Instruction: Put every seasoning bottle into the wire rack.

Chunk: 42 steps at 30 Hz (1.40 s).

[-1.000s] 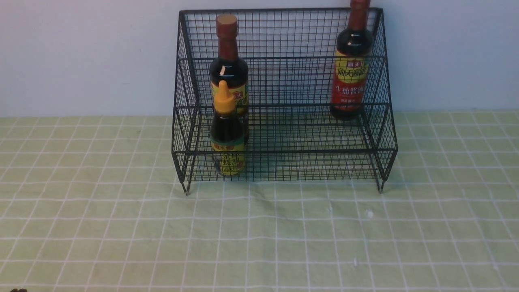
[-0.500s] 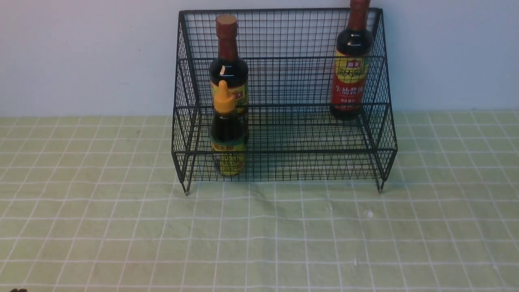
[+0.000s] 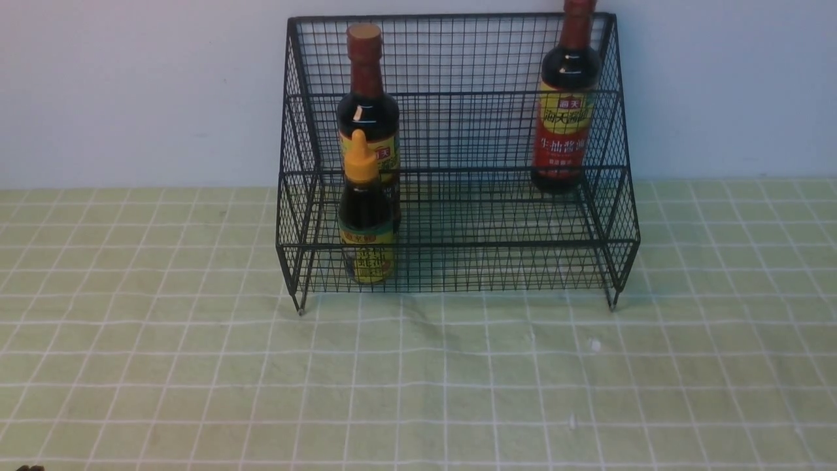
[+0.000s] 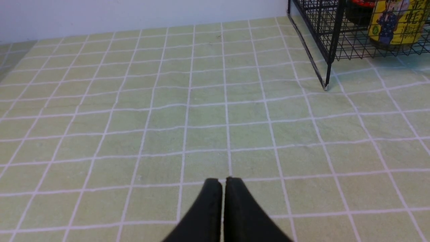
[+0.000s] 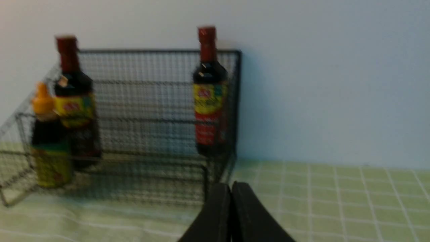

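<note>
The black wire rack (image 3: 458,91) stands at the back of the table against the wall. On its upper tier stand two tall dark bottles with brown-red caps: one at the left (image 3: 368,118), one with a yellow-red label at the right (image 3: 566,124). The short bottle with an orange pointed cap (image 3: 365,216) stands on the lower tier, left. My left gripper (image 4: 223,180) is shut and empty over the cloth, well short of the rack's left front leg (image 4: 325,85). My right gripper (image 5: 231,185) is shut and empty, off the rack's right front corner. Only my left gripper's tip shows in the front view.
A light green tablecloth with a white grid (image 3: 418,379) covers the table. A pale wall (image 3: 131,91) rises directly behind the rack. A small dark tip (image 3: 29,468) shows at the front view's bottom left corner.
</note>
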Each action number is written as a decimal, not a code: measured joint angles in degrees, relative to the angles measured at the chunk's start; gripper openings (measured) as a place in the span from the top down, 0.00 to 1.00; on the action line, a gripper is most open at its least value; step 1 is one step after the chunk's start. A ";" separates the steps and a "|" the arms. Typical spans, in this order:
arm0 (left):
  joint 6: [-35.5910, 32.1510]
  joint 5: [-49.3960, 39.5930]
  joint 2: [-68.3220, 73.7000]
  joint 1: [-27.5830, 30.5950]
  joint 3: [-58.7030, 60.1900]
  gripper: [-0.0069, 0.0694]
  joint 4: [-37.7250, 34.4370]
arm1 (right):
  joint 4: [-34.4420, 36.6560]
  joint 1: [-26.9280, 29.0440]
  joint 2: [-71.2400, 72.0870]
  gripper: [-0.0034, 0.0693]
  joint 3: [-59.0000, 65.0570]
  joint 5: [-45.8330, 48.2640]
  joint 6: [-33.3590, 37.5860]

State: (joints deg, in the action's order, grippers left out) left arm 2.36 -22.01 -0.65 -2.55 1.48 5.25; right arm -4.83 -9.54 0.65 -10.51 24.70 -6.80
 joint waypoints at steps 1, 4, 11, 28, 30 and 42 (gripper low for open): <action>0.00 0.00 0.00 0.00 0.00 0.92 0.00 | -0.43 0.74 0.00 0.97 0.36 0.00 0.00; 0.00 0.00 0.00 0.00 0.00 0.92 0.00 | -1.46 5.50 0.04 0.97 6.43 0.00 0.00; 0.00 0.00 0.00 0.00 0.00 0.92 0.00 | 0.58 9.60 0.04 0.97 11.41 -1.92 -0.02; 0.00 0.00 0.00 0.00 0.00 0.92 0.00 | 0.65 9.65 0.04 0.97 11.49 -2.44 -0.02; 0.00 0.00 0.00 0.00 0.00 0.92 0.00 | 0.65 9.65 0.04 0.97 11.49 -2.44 -0.02; 0.00 0.00 0.00 0.00 0.00 0.92 0.00 | 0.65 9.65 0.04 0.97 11.49 -2.44 -0.02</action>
State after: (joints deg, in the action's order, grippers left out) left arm 2.36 -22.01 -0.65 -2.55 1.48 5.25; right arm -4.18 0.10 0.69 0.98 22.26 -6.82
